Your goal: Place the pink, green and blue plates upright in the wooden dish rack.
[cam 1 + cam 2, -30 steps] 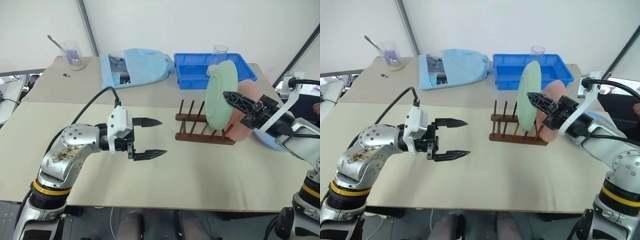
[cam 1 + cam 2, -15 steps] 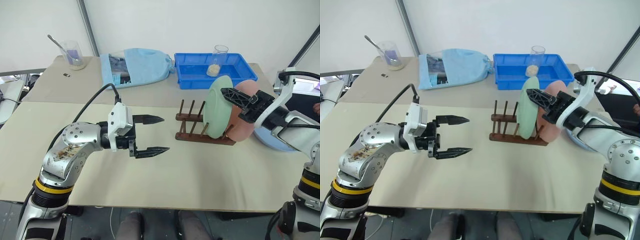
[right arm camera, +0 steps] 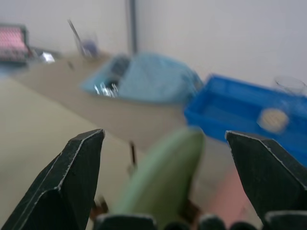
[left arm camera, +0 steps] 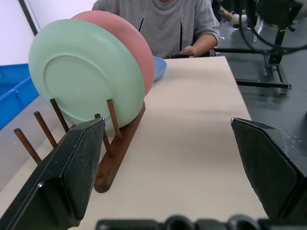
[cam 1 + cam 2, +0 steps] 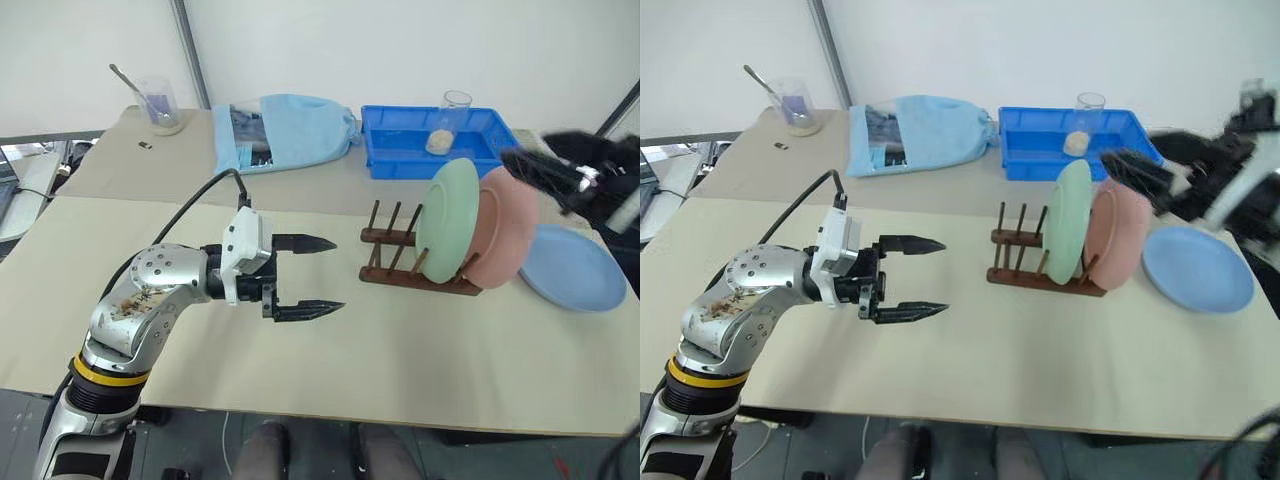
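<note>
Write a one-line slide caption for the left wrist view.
Green plate and pink plate upright in the rack, seen between the open left hand's fingers.

Beige table [image 5: 330,350], wooden dish rack [image 5: 400,265], blue plate [image 5: 570,268] flat beside it, blue tray [image 5: 400,155], cloth bag [image 5: 290,130]

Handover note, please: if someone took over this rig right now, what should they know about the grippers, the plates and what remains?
Left gripper: open, empty, hovering over the table left of the dark wooden peg rack.
Right gripper: open, empty, up to the right of the rack.
Done: the round pale green plate and the round salmon pink plate stand upright in the rack.
Left: the round light blue plate lies flat right of the rack.
</note>
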You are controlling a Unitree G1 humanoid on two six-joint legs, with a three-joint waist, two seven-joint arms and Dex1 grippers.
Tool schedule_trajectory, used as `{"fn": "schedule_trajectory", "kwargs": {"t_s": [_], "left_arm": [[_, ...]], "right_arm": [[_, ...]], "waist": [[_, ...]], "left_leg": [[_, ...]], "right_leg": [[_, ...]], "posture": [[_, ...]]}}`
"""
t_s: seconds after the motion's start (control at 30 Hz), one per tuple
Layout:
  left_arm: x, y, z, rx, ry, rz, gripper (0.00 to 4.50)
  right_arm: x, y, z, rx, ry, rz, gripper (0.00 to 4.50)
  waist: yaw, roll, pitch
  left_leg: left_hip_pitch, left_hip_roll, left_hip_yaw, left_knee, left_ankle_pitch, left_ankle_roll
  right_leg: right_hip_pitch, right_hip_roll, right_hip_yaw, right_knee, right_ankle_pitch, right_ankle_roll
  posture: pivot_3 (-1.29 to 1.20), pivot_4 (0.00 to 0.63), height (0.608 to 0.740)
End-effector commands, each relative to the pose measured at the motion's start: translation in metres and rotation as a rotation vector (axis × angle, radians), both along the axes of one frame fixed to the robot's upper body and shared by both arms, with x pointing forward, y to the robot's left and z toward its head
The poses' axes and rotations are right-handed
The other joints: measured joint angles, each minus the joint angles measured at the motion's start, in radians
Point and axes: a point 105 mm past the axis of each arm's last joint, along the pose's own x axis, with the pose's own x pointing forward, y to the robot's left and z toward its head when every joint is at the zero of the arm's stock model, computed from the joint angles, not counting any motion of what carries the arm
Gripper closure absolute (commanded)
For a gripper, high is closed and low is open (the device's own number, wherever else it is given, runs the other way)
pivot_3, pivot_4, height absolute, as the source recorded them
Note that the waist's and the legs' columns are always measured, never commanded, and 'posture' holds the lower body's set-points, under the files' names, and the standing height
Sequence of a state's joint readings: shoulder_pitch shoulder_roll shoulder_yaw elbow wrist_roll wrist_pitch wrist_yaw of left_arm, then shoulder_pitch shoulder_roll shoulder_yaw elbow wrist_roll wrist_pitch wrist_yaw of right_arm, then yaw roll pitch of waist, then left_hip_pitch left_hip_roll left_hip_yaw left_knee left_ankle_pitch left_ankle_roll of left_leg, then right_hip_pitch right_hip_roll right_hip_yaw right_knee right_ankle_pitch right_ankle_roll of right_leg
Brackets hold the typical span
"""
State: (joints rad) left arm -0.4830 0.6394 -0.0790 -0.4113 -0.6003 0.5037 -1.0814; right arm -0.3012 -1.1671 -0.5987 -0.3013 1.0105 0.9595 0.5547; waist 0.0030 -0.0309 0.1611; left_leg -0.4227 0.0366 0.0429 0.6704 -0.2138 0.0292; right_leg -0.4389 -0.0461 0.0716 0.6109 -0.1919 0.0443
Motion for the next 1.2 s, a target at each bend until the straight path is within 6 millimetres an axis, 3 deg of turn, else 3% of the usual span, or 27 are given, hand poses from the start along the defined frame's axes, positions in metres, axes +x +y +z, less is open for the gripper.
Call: {"fn": "schedule_trajectory", "kwargs": {"t_s": [0.03, 0.13, 0.27, 0.37, 0.6, 0.87, 0.97, 1.2], "left_arm": [[-0.015, -0.011, 0.010, -0.014, 0.010, -0.108, 0.00], [-0.026, -0.016, 0.009, -0.010, 0.055, -0.195, 0.00], [-0.032, -0.024, 0.006, 0.005, 0.027, -0.255, 0.00], [-0.033, -0.034, 0.002, 0.020, 0.011, -0.295, 0.00], [-0.028, -0.054, -0.002, 0.021, -0.059, -0.296, 0.00], [-0.035, -0.058, -0.003, 0.009, -0.056, -0.324, 0.00], [-0.036, -0.056, -0.003, 0.010, -0.052, -0.332, 0.00], [-0.035, -0.055, -0.003, 0.004, -0.049, -0.315, 0.00]], "right_arm": [[-0.021, -0.032, 0.008, -0.120, -0.008, -0.044, 0.03], [-0.027, -0.050, -0.016, -0.282, 0.079, -0.074, 0.03], [-0.028, -0.071, -0.066, -0.551, 0.218, -0.074, 0.03], [-0.012, -0.091, -0.095, -0.665, 0.227, -0.126, 0.03], [0.025, -0.102, -0.147, -0.704, 0.254, -0.153, 0.03], [0.058, -0.100, -0.182, -0.693, 0.284, -0.223, 0.03], [0.065, -0.104, -0.187, -0.680, 0.317, -0.263, 0.85], [0.068, -0.106, -0.195, -0.642, 0.366, -0.303, 3.27]], "waist": [[0.000, 0.000, 0.000], [-0.009, 0.000, 0.000], [-0.020, 0.001, 0.000], [-0.026, 0.001, 0.000], [-0.028, 0.002, 0.000], [-0.026, 0.003, 0.000], [-0.026, 0.003, 0.000], [-0.023, 0.003, 0.000]], "left_leg": [[0.000, 0.000, 0.000, 0.001, 0.000, 0.000], [0.001, 0.000, 0.000, 0.004, 0.000, 0.000], [0.004, 0.001, 0.001, 0.007, 0.000, 0.000], [0.008, 0.001, 0.002, 0.007, 0.000, 0.000], [0.008, 0.000, 0.003, 0.006, 0.000, 0.000], [0.008, -0.001, 0.003, 0.006, 0.000, 0.000], [0.009, -0.002, 0.004, 0.007, 0.000, 0.000], [0.012, -0.002, 0.004, 0.007, 0.000, 0.001]], "right_leg": [[0.001, 0.000, 0.000, 0.000, 0.000, 0.000], [0.002, 0.000, 0.000, 0.001, -0.003, 0.004], [0.003, 0.001, 0.001, 0.003, -0.004, 0.001], [0.006, 0.001, 0.002, 0.002, -0.004, 0.001], [0.006, 0.002, 0.004, 0.002, -0.004, 0.001], [0.006, 0.002, 0.006, 0.002, -0.004, 0.002], [0.007, 0.002, 0.009, 0.002, -0.003, 0.003], [0.012, 0.002, 0.010, 0.000, -0.003, 0.003]], "posture": [[0.00, 0.150, 0.740], [0.00, 0.150, 0.740], [0.00, 0.150, 0.740], [0.00, 0.150, 0.740], [0.00, 0.150, 0.740], [0.00, 0.150, 0.740], [0.00, 0.150, 0.740], [0.00, 0.150, 0.740]]}}
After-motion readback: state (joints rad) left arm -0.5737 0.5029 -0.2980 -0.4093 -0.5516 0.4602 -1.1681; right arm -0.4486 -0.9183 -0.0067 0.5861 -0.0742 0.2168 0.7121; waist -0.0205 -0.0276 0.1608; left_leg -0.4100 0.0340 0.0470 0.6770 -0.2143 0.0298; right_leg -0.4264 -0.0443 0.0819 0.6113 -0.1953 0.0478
